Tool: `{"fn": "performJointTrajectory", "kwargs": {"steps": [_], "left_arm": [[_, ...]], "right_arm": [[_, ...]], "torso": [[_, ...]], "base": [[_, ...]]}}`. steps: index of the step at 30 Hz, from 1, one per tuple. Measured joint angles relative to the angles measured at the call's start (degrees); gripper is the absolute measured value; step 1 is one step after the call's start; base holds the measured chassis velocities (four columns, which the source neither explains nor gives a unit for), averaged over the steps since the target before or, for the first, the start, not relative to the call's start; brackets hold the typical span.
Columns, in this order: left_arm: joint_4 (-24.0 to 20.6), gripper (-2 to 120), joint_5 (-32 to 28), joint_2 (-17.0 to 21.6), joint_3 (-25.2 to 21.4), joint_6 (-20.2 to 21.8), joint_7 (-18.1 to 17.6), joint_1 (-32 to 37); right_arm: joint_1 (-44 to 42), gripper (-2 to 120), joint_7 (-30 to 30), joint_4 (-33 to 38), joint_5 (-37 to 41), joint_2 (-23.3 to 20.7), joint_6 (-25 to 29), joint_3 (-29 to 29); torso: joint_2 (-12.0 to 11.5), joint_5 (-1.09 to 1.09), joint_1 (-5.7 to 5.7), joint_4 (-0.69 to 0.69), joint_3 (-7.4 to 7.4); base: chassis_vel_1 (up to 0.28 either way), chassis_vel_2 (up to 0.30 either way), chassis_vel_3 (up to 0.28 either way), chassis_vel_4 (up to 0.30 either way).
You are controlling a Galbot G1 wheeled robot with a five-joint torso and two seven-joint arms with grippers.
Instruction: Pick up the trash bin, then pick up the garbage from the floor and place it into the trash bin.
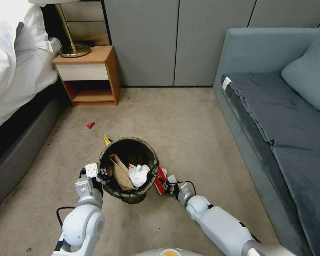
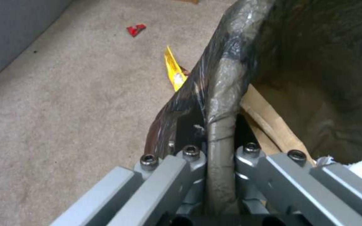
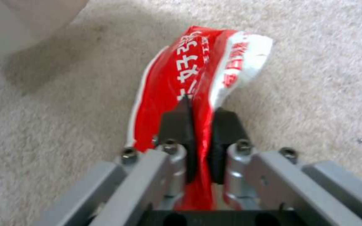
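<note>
Trash bin [image 1: 128,170] held up off the carpet [image 1: 188,121] right between the two claws, dark liner folded over the rim. Already holding a crumpled brown paper bag [image 1: 120,173] and a white tissue [image 1: 138,175] inside. Left claw [image 1: 102,175] clamped on the bin's rim, one finger inside the liner and one outside, plain to see from the left wrist camera [image 2: 219,131].

Right claw [image 1: 166,185] just on the other side of the bin, pinched tight on a red-and-white wrapper [image 3: 198,78], pads [image 3: 177,122] squeezing the plastic flat between them. Wrapper sticking out ahead of the claw, low over the carpet and close against the bin's outer wall.

Beyond the left claw, a yellow foil wrapper [image 2: 174,69] poking out from behind the far side of the bin. Farther out past that, a tiny red scrap [image 1: 91,124] lying alone on the carpet.

Nightstand [image 1: 89,76] with a brass lamp [image 1: 73,48] well beyond, bed [image 1: 14,64] off past the left claw, grey sofa [image 1: 273,117] off past the right claw.
</note>
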Motion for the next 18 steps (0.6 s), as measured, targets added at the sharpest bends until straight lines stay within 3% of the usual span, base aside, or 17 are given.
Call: {"fn": "performJointTrajectory", "kwargs": {"steps": [1, 8, 18], "left_arm": [[0.0, 0, 0.0, 0.0, 0.1, 0.0, 0.0, 0.0], [0.0, 0, -0.1, 0.1, -0.1, 0.0, 0.0, 0.0], [0.7, 0, -0.8, 0.7, 0.0, 0.0, 0.0, -0.8]], "right_arm": [[0.2, 1, 0.1, 0.0, 0.0, 0.1, 0.2, 0.2], [0.2, 1, 0.7, 0.6, 0.0, 0.1, 1.3, 1.7], [-4.6, 1, 2.4, 8.5, 3.0, -1.4, 2.6, 6.8]], "torso": [[0.0, -0.01, 0.00, 0.00, 0.00], [0.0, -0.01, 0.00, 0.00, 0.00], [0.0, 0.00, 0.00, -0.01, 0.00]], "base": [[0.000, 0.000, 0.000, 0.000], [0.000, 0.000, 0.000, 0.000], [0.000, 0.000, 0.000, 0.000]]}}
